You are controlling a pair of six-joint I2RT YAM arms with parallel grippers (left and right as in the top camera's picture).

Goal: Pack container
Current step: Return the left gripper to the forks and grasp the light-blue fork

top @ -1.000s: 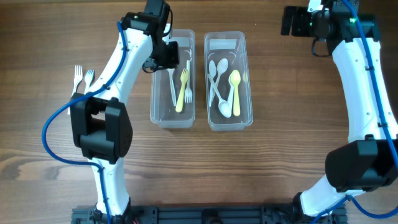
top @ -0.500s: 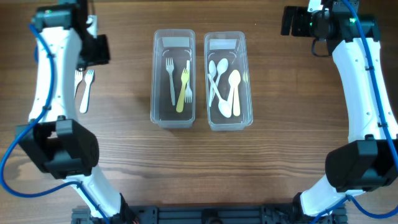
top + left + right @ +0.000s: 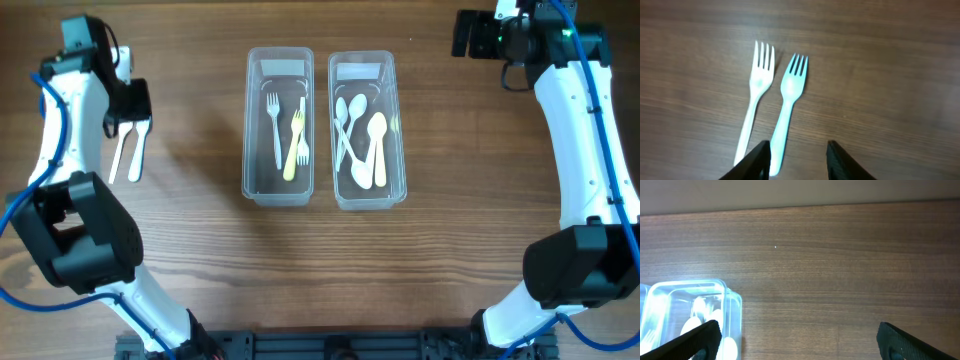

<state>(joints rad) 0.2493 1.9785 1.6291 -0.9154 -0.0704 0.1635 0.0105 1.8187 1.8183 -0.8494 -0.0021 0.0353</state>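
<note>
Two clear containers stand side by side: the left one (image 3: 279, 190) holds several forks, the right one (image 3: 367, 197) holds several spoons. Two loose forks lie on the table at the far left, a white one (image 3: 118, 160) (image 3: 756, 95) and a pale one (image 3: 138, 158) (image 3: 788, 105). My left gripper (image 3: 128, 105) (image 3: 797, 152) hovers just above them, open and empty, its left finger over the pale fork's handle. My right gripper (image 3: 468, 35) (image 3: 800, 337) is wide open and empty at the far right back, beyond the spoon container's corner (image 3: 732, 302).
Bare wooden tabletop lies between the loose forks and the containers. The table's far edge (image 3: 800, 207) runs just behind my right gripper.
My left arm has swung from over the fork container to the far left, above the two loose forks. The right arm has not moved.
</note>
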